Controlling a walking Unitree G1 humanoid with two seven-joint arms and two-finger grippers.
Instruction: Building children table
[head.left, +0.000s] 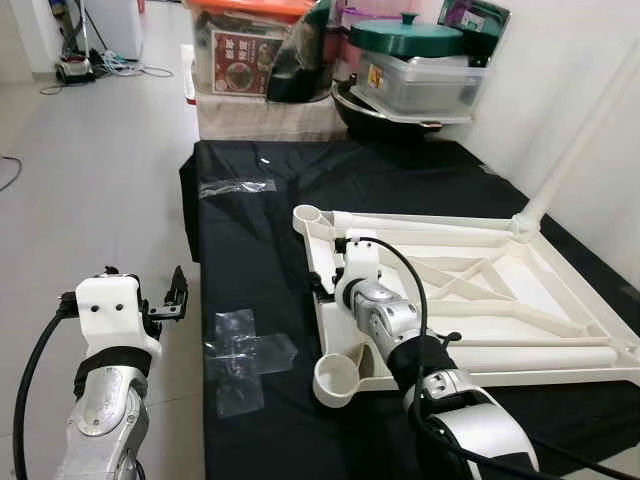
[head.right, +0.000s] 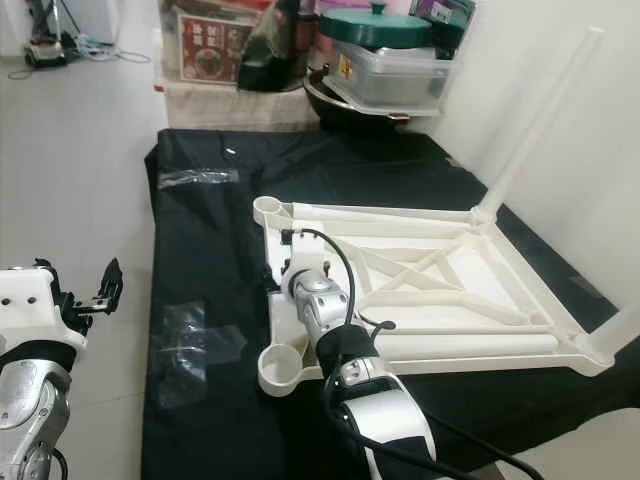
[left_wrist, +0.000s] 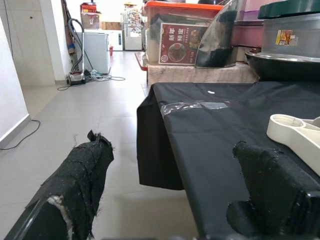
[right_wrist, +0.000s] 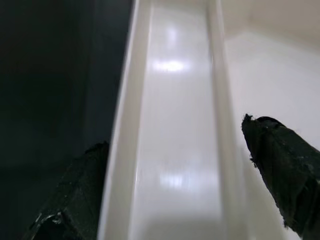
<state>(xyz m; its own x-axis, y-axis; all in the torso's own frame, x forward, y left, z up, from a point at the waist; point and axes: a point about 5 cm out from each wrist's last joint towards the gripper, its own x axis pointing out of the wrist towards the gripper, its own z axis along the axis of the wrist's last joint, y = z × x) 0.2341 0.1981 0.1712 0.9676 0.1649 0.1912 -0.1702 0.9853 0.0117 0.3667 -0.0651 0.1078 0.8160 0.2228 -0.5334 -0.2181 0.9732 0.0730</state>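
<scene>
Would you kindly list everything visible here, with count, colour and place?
Tabletop: one, cream, upside down on the black cloth, one leg fitted at each of its right corners.
Table legs: two, white, standing up from those corners.
Black cloth: one, covering the low platform.
Plastic wrap: two clear pieces, one near the left edge, one farther back.
Storage box: one, orange lid, beyond the cloth.
Green-lidded pot: one, atop a grey container.
Left hand: open, over the floor left of the cloth.
Right hand: open, straddling the tabletop's left rim.
</scene>
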